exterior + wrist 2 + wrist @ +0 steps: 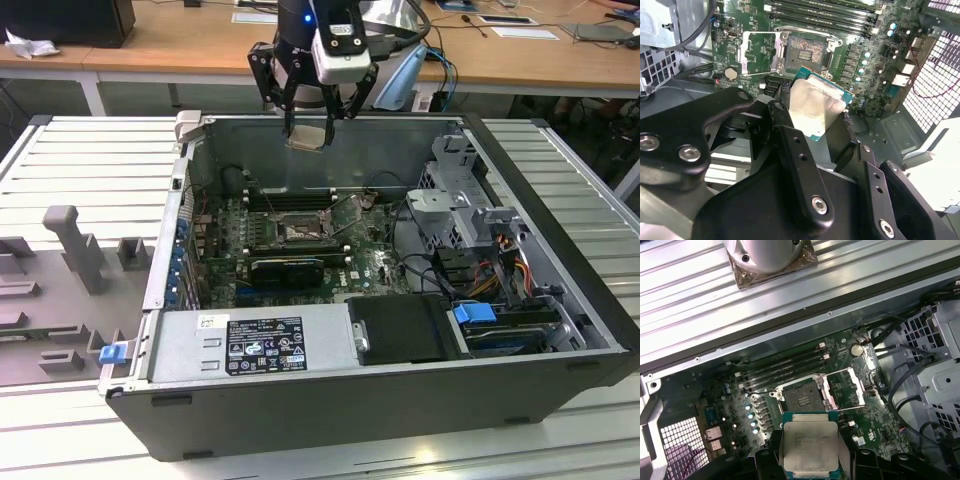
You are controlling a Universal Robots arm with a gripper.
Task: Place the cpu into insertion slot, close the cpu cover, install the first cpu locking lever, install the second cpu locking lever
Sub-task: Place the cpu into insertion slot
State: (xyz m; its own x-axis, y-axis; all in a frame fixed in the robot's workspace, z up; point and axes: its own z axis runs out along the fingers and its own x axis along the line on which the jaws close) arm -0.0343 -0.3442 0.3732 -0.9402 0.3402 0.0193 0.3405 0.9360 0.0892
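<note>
Dark-grey metal tower computer case (330, 405) lies open on its side. Inside, the square dark-framed, gold-centred insertion slot (802, 399) is empty and the thin silver frame-plate cpu cover (847, 385) is swung open beside it, so no step looks done yet. The black claw gripper (308, 132) is clamped on opposite edges of the flat square silver-faced cpu (810, 447), well above the slot. The chip is square with no long axis, metal face up, roughly level.

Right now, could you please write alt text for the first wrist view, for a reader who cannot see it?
The claw grips the cpu by its edges, silvery face to the camera, above an open computer case. Beyond it on the green motherboard, the insertion slot sits empty with the cpu cover swung open beside it.
</note>
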